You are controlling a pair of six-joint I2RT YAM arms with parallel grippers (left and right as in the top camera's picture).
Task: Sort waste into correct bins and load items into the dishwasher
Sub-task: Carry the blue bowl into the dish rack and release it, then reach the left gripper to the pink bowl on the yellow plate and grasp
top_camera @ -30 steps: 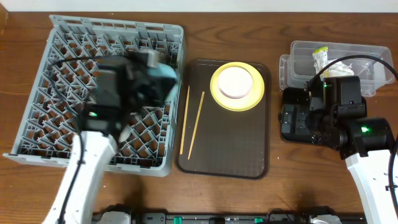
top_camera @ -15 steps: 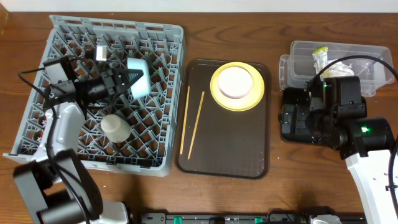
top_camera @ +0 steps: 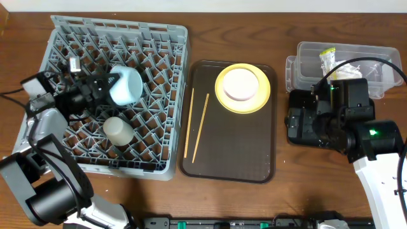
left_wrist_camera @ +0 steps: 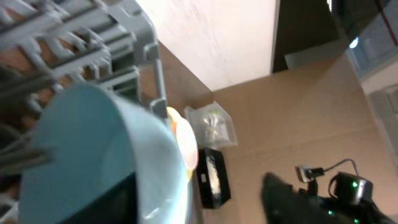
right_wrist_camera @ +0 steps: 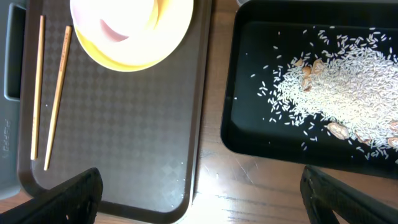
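Observation:
The light blue bowl (top_camera: pixel 126 84) rests in the grey dishwasher rack (top_camera: pixel 159 38), with the small white cup (top_camera: pixel 118 130) just in front of it. My left gripper (top_camera: pixel 103 87) reaches in from the left, its jaws open around the bowl (left_wrist_camera: pixel 106 155) rim. The yellow plate (top_camera: pixel 254 102) holding the white bowl (top_camera: pixel 240 84) sits on the brown tray (top_camera: pixel 235 152) beside two chopsticks (top_camera: pixel 200 127). My right gripper (right_wrist_camera: pixel 202 199) hangs open above the brown tray's (right_wrist_camera: pixel 124 143) right edge, beside the black bin (right_wrist_camera: pixel 249 118) of rice scraps (right_wrist_camera: pixel 348 87).
The clear tub (top_camera: pixel 375 54) at the back right holds the yellow-and-white wrapper (top_camera: pixel 327 58) and white paper. My right arm (top_camera: pixel 343 117) covers most of the black bin in the overhead view. Bare wood lies in front of the brown tray.
My left arm has swung back to the left over the rack. The blue bowl has come down to rest in the rack, and the left jaws have opened off it. The right arm is still.

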